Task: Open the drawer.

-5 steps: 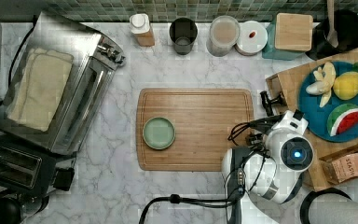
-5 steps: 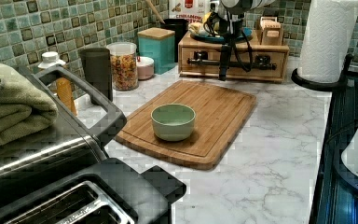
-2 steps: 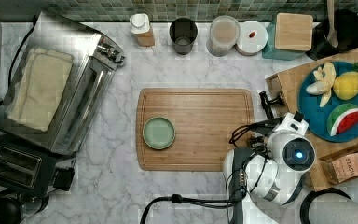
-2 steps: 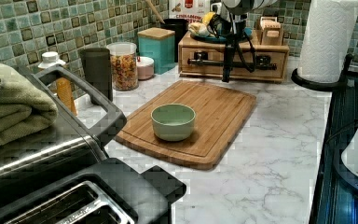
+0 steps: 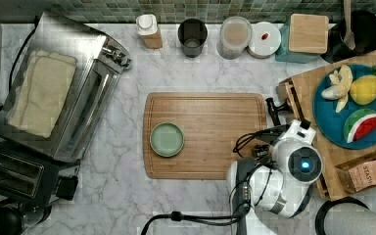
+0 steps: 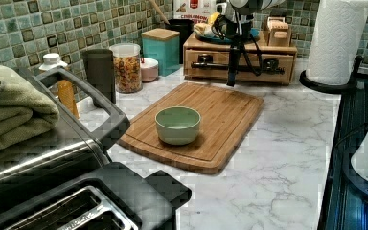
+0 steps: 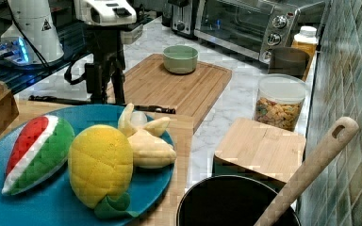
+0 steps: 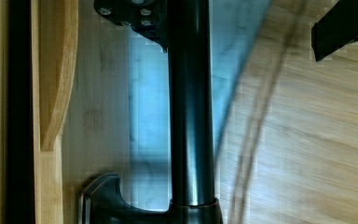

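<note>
In the left view a green bowl (image 6: 178,124) is sitting nearest on the cutting board (image 6: 220,120). Beyond the board's far end, the gripper (image 6: 232,72) is hanging straight down in front of the drawer (image 6: 239,64), its fingers reaching the long black handle (image 6: 211,64). The drawer is sitting in the wooden stand (image 6: 287,49), its front pulled out a little from the stand's face. In the wrist view the handle (image 8: 191,116) is running up the middle, a dark finger (image 8: 345,28) standing off to one side; the claw is open, not clamped. A blue fruit plate (image 7: 52,197) is resting on the stand
</note>
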Controlling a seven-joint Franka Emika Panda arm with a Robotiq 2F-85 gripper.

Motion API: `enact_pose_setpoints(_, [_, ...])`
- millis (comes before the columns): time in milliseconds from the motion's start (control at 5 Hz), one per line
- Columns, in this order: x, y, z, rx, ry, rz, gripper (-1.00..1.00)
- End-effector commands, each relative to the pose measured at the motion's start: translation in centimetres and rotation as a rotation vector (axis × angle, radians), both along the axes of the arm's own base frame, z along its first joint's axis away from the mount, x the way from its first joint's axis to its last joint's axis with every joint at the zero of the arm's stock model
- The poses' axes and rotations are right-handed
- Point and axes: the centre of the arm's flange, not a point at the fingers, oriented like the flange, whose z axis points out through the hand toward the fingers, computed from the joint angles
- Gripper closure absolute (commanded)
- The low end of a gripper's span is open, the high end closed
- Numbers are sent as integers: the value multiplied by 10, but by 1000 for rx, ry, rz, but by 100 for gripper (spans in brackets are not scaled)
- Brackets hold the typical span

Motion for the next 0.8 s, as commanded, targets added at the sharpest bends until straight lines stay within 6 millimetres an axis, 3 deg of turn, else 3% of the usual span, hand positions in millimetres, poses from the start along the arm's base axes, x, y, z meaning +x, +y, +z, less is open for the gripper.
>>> enact_pose_setpoints(200, [-42,193,-25,78,47,125,-100])
enact_pose_setpoints(800, [-78,271,-7,140,100,156,-100])
